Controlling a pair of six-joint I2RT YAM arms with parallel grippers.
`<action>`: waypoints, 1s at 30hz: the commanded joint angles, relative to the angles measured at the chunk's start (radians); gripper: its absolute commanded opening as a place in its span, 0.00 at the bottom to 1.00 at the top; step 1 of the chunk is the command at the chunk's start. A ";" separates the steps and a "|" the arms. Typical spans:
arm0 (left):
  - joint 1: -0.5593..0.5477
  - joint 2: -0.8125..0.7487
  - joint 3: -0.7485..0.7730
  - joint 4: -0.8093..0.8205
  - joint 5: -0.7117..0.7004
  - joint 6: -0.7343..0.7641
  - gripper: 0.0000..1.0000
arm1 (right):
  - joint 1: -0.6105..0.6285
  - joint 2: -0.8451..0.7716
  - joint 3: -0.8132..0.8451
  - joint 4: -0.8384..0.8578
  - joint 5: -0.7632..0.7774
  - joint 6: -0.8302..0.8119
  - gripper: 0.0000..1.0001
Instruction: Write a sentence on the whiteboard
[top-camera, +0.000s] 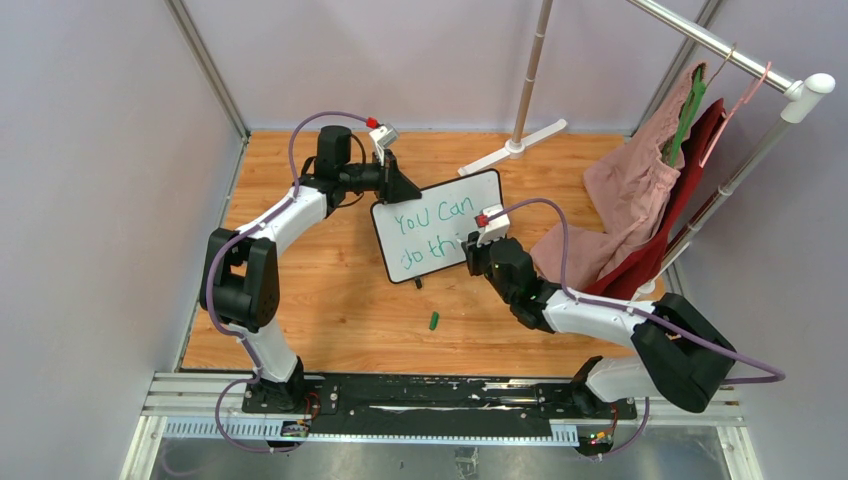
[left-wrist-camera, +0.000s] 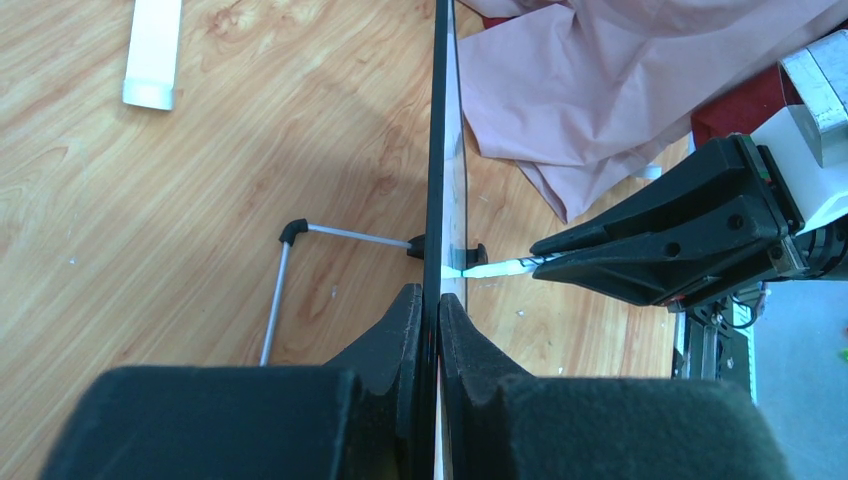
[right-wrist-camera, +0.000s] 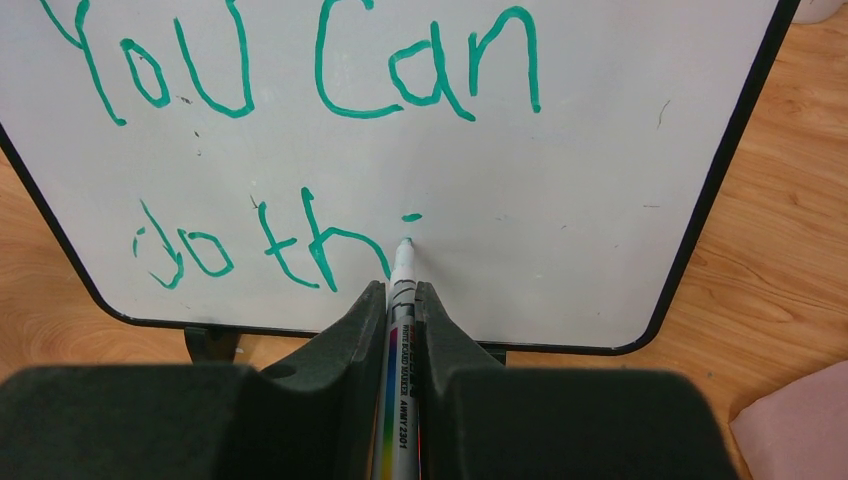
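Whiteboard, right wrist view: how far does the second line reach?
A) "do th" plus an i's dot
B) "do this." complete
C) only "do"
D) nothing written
A: on the whiteboard the sentence stops at "do th" and a lone dot, with the marker tip just below that dot.

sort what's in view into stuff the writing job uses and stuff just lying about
In use: whiteboard, clamped at its edge by the left tool; green sentence, so far "You can do thi"; marker in the right tool, tip on the board.
Lying about: small green piece on the table; pink cloth; red cloth; clothes rail; white stand.
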 joint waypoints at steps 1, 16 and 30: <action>-0.040 0.029 -0.018 -0.099 -0.029 0.022 0.00 | -0.011 0.016 0.029 0.027 0.024 0.012 0.00; -0.041 0.024 -0.018 -0.100 -0.032 0.023 0.00 | -0.012 0.004 -0.013 0.002 0.020 0.025 0.00; -0.041 0.025 -0.017 -0.102 -0.034 0.023 0.00 | -0.010 -0.005 -0.038 -0.025 0.013 0.040 0.00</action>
